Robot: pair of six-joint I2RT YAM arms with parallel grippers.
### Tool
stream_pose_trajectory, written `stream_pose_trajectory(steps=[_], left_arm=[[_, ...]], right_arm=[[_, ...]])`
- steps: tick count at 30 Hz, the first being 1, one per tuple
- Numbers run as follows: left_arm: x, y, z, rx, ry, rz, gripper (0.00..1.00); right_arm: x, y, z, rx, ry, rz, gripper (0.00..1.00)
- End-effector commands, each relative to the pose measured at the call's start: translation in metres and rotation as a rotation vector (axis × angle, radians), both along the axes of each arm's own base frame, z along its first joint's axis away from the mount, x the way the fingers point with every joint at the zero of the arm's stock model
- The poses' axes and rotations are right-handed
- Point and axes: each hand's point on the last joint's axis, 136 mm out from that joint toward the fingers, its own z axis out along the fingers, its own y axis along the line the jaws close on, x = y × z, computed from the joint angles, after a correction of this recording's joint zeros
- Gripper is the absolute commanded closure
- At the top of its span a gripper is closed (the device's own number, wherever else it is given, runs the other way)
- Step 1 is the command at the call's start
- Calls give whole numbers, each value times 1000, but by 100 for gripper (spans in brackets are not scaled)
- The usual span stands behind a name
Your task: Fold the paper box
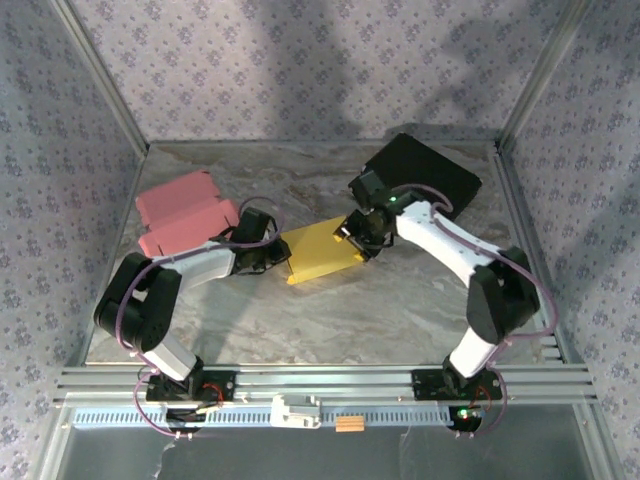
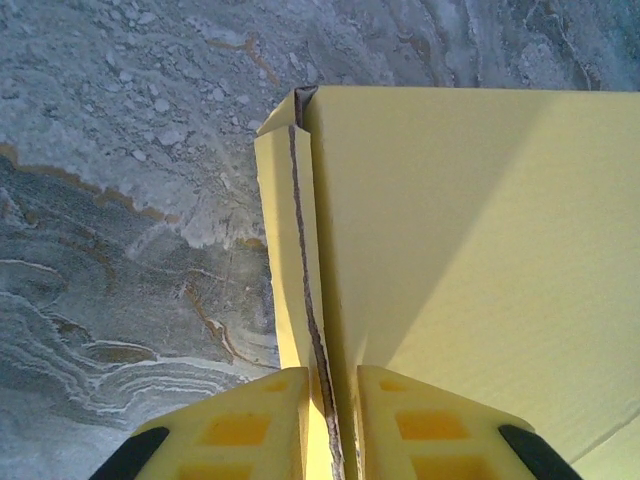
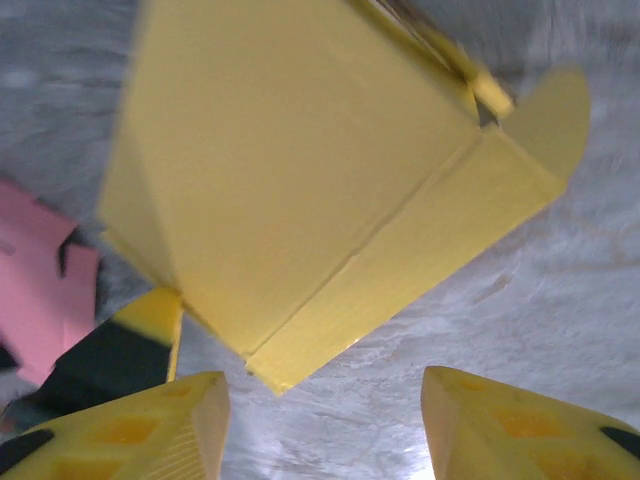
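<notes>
The yellow paper box (image 1: 322, 252) lies mid-way on the grey marble desk (image 1: 400, 310). The left gripper (image 2: 332, 378) pinches its 9 o'clock edge, likely to steady it. The right gripper (image 3: 322, 382), spread wide, sits at its 2 o'clock end, ready to fold.

Marbled table (image 1: 400, 310) bears yellow paper box (image 1: 322, 252), pink boxes (image 1: 185, 215), black box (image 1: 430, 170).
</notes>
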Motion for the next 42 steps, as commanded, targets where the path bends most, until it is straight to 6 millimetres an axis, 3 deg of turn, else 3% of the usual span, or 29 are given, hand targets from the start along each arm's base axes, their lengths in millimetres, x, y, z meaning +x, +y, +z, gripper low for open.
stream_pose_trajectory(steps=[1, 7, 13, 21, 30, 36, 42], left_arm=[[-4, 4, -6, 60, 20, -20, 79], [-2, 2, -8, 63, 25, -31, 79], [-1, 1, -8, 62, 26, -35, 79], [-2, 0, -9, 67, 36, -45, 79], [0, -2, -10, 69, 40, -52, 79], [0, -5, -12, 56, 41, -60, 77], [-5, -4, -16, 51, 56, -56, 74]], right_arm=[[23, -30, 18, -129, -190, 262, 43], [45, -42, -41, -209, -88, 593, 51], [57, -46, -78, -248, -64, 684, 48], [61, -24, -91, -168, -98, 708, 46], [64, -25, -106, -116, -67, 704, 47], [58, -12, -104, -9, -60, 715, 58], [42, -11, -109, -16, -28, 719, 61]])
